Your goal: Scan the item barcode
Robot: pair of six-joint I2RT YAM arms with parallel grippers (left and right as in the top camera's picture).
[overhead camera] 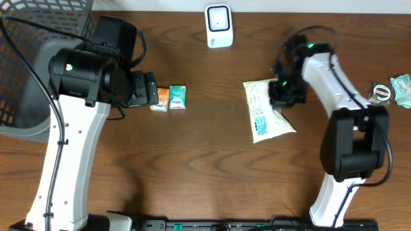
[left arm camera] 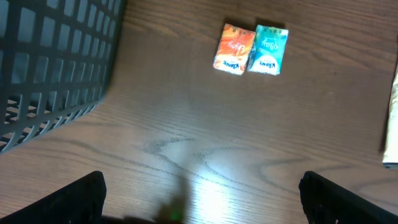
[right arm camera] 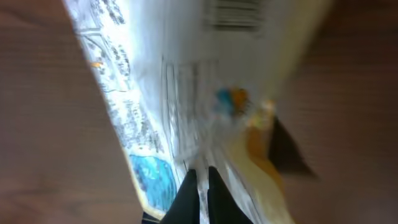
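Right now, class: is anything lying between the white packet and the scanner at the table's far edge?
Nothing visible does: only bare table lies between the packet and the scanner.

Dark brown wood-grain table (overhead camera: pixel 212 173) fills overhead view; pale strip (overhead camera: pixel 160 5) along its far edge, wall or floor, can't tell; grey mesh basket (overhead camera: pixel 16 58) at far-left corner; soft glare patch (left arm camera: pixel 208 180) on tabletop, left wrist view.

Barcode on white printed plastic pouch (right arm camera: pixel 186 93) beyond right gripper (right arm camera: pixel 199 186) jaws, its print blurred, logos on small orange packet (left arm camera: pixel 234 48) and small teal packet (left arm camera: pixel 268 50) ahead of left gripper (left arm camera: pixel 202 199) jaws, illegible
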